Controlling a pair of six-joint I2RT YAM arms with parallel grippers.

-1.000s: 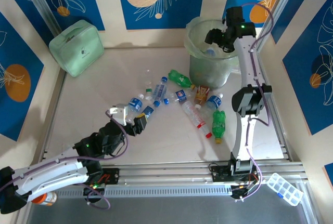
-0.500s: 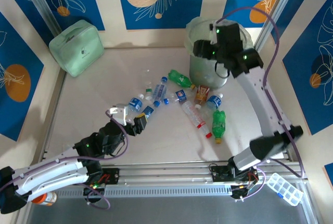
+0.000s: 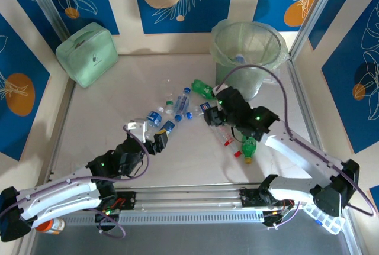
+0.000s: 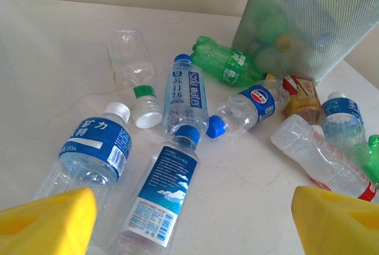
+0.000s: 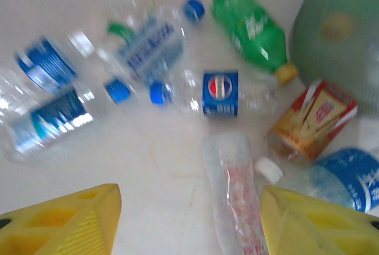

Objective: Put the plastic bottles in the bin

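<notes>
Right gripper (image 3: 215, 113) has swung down from the bin (image 3: 235, 80), fingers apart and empty, Pepsi bottle (image 5: 220, 93) just ahead; left gripper (image 3: 159, 139) gapes above a blue-labelled bottle (image 4: 159, 196).

Left arm (image 3: 59, 194) lies low, folded, elbow out at the near left, forearm reaching toward the centre. Left gripper (image 3: 159, 139) is tilted downward, its yellow pads (image 4: 47, 222) spread wide with nothing clamped. Right arm (image 3: 302, 155) is folded, elbow out at the near right, forearm angled leftward. Right gripper (image 3: 213, 113) points down, jaws apart, gripping nothing.
</notes>
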